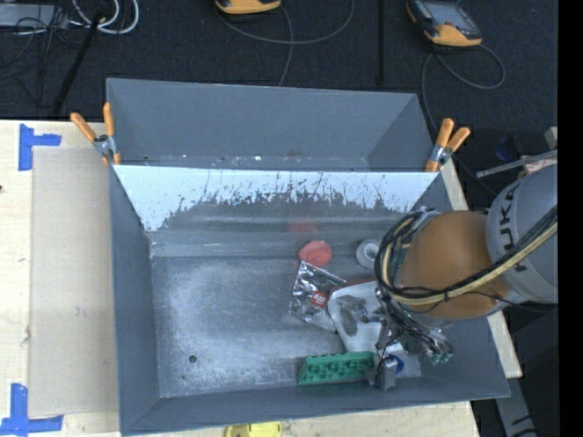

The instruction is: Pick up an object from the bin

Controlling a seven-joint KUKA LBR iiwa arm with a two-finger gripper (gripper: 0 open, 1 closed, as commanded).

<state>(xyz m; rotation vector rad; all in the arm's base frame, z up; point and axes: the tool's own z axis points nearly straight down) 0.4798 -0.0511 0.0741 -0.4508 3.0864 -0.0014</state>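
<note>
Green studded brick [335, 369] by front wall of bin [219, 335]; claw [386, 374] at its right end, grip state unreadable.

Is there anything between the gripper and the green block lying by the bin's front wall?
Nothing visible. The gripper sits at the right end of the green block; the white piece lies just behind both, not between.
</note>
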